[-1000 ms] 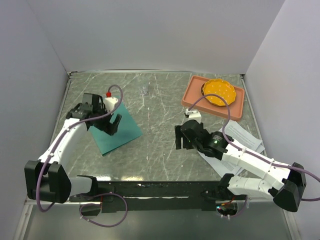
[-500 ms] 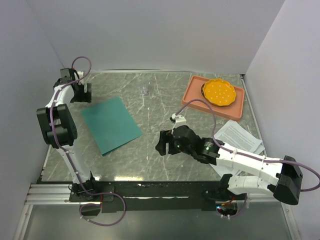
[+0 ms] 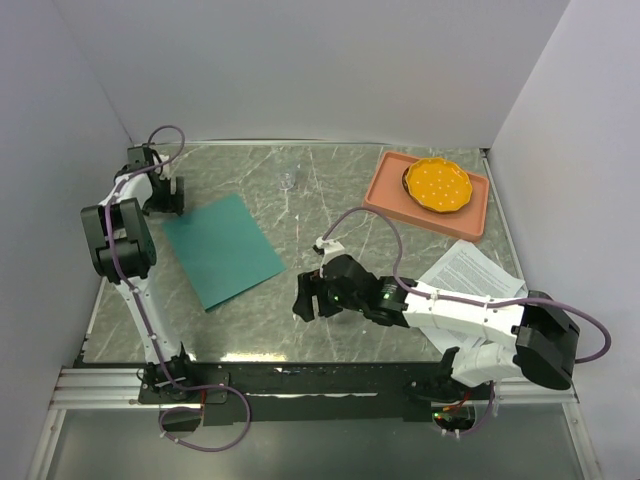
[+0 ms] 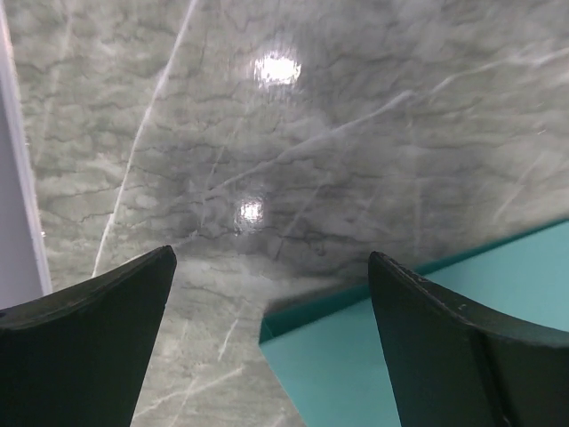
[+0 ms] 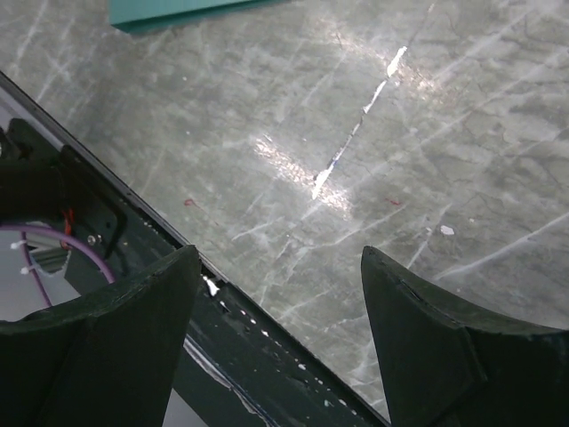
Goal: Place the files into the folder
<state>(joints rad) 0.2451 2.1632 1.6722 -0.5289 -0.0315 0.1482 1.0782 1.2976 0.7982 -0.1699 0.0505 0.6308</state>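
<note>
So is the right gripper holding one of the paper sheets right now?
No, the right gripper is open with only the table showing in its gap, and the files lie flat beside that arm.

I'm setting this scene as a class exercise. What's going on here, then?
Two robot arms are meant to file papers, but neither holds anything right now. The left gripper is open by the far left corner of the teal folder, which lies flat and closed on the table. The right gripper is open above bare table near the front edge. The files lie on the right, partly under the right arm, not yet in the folder.
</note>
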